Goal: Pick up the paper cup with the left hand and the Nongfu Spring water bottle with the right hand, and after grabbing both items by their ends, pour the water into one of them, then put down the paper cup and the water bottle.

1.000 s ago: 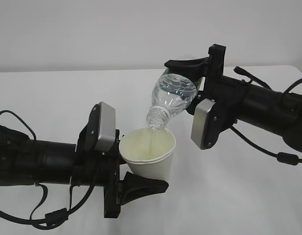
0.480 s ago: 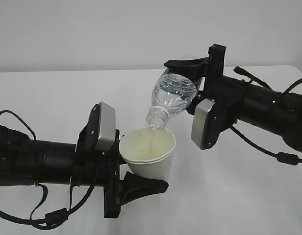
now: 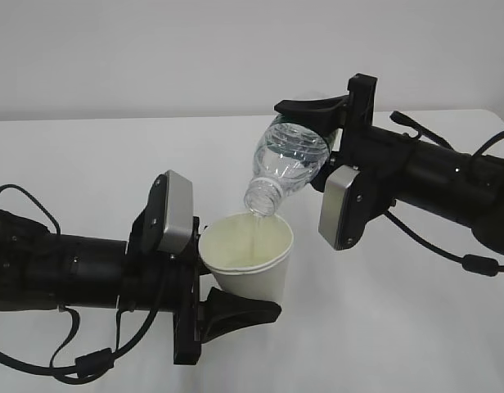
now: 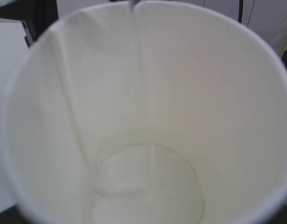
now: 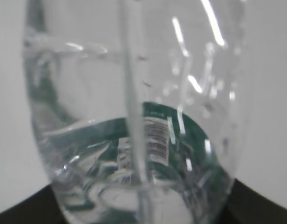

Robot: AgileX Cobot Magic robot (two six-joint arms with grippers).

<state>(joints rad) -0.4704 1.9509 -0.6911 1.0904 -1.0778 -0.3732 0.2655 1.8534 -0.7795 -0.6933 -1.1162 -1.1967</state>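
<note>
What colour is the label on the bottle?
Dark green label on the bottle, clearest in the right wrist view.

Both arms were matte black cylinders trailing looped black cables, each carrying a rounded grey, silver-edged camera housing at the wrist, and ended in black angular grippers, the left gripper (image 3: pixel 236 315) and the right gripper (image 3: pixel 317 110), with broad tapered fingers (image 3: pixel 244 313).

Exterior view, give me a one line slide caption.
Right gripper tilts the water bottle, pouring a thin stream into the paper cup held by the left gripper.
</note>
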